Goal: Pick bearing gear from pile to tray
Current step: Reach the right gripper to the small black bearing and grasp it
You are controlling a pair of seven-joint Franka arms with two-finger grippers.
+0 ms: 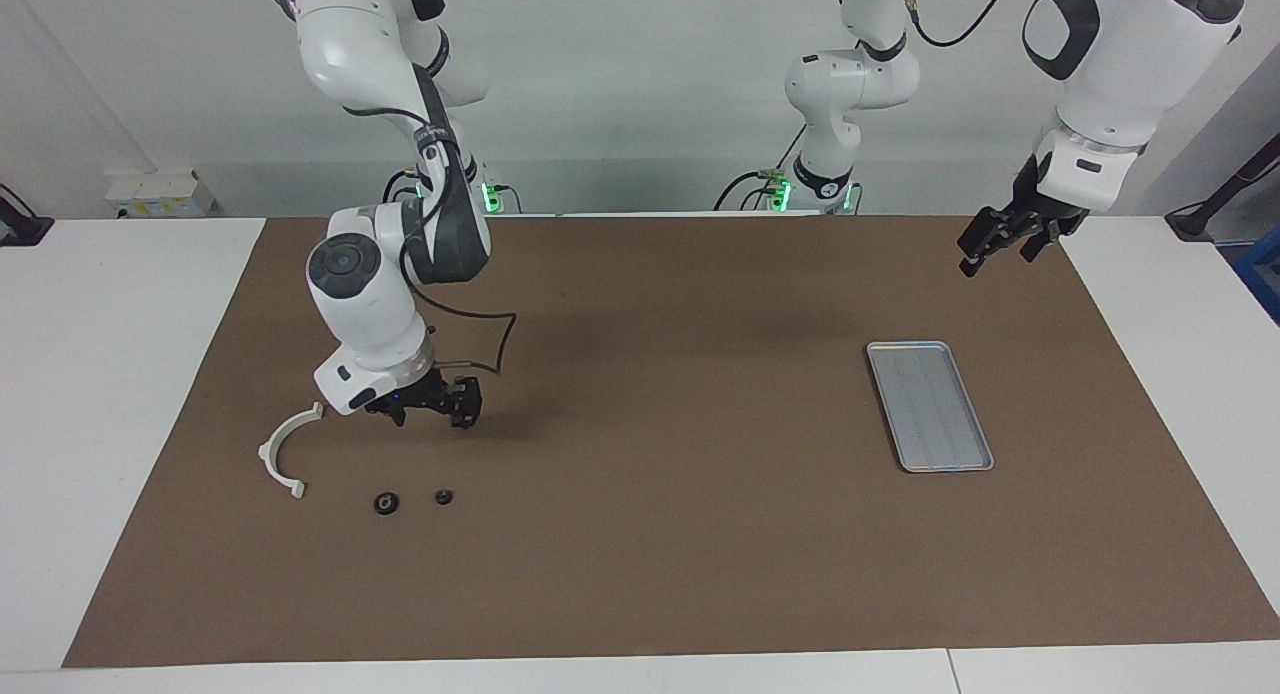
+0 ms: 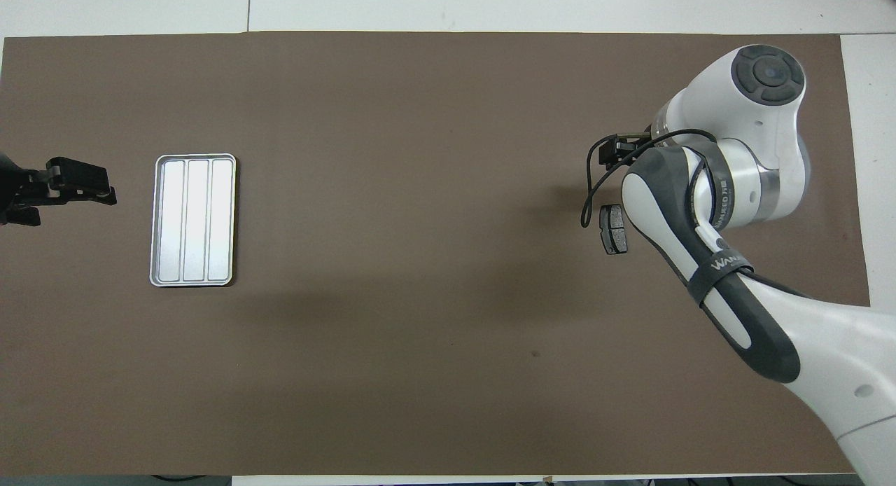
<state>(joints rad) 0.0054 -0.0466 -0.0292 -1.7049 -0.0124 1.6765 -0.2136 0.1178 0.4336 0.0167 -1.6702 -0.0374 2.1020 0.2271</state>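
Hanging open, the right gripper (image 1: 430,412) is over the small black round gears (image 1: 386,503). They lie just past it, away from the robots. The left gripper (image 1: 1000,244) waits open near the shallow silver metal tray (image 1: 930,405).

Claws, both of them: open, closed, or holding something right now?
Left claw: open, empty, waiting in the air near the tray.
Right claw: open, holding nothing, low over the pile.
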